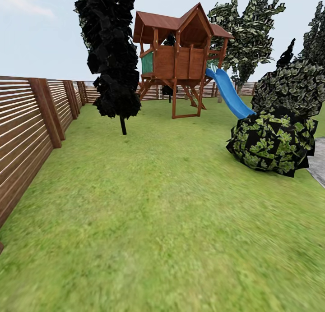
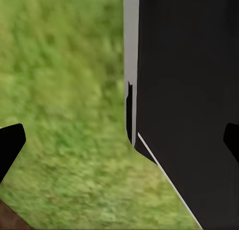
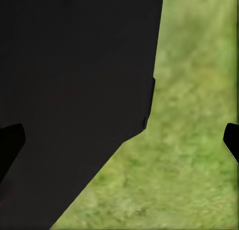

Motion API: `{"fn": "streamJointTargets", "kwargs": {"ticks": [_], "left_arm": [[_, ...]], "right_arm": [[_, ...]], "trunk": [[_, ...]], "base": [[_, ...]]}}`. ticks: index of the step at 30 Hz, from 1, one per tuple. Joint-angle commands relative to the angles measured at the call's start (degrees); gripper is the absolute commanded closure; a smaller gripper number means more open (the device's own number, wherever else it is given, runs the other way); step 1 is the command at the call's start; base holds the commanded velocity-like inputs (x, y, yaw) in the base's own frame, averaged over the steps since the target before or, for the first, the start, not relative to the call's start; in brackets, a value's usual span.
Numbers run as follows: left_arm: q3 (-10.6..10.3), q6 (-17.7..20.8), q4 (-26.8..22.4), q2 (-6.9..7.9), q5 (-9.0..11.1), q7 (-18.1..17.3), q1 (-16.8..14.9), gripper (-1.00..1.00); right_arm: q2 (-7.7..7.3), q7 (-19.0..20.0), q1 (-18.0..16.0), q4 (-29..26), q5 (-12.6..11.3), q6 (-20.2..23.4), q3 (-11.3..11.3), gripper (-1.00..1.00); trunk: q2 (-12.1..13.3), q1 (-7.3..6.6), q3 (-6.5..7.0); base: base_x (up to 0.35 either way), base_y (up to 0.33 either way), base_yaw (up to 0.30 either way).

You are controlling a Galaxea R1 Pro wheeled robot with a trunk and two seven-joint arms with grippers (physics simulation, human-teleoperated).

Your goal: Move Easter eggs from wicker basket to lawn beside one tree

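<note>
We see open lawn [image 1: 171,222] before us, a near-black cypress [image 1: 110,55] upper left, and both our grippers [image 2: 119,140] [image 3: 119,140] spread wide, empty.

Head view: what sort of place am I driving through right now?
A fenced back garden, it seems: a wide lawn, a slatted wooden fence along the left side, and a wooden playhouse with a blue slide at the far end.
</note>
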Motion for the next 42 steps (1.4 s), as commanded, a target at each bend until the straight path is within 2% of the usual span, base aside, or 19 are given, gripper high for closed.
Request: {"fn": "streamJointTargets", "kwargs": {"ticks": [1, 42], "left_arm": [[0.01, 0.01, -0.11, 0.01, -0.04, -0.04, 0.04, -1.0], [0.01, 0.01, -0.11, 0.01, -0.04, -0.04, 0.04, -1.0]], "right_arm": [[-0.01, 0.02, -0.01, 0.03, 0.24, -0.09, 0.02, -1.0], [-0.08, 0.37, -0.01, 0.11, 0.17, -0.09, 0.0, -1.0]], "trunk": [[-0.01, 0.04, -0.03], [-0.01, 0.04, -0.03]], "base": [[0.334, 0.0, 0.0], [0.334, 0.0, 0.0]]}}
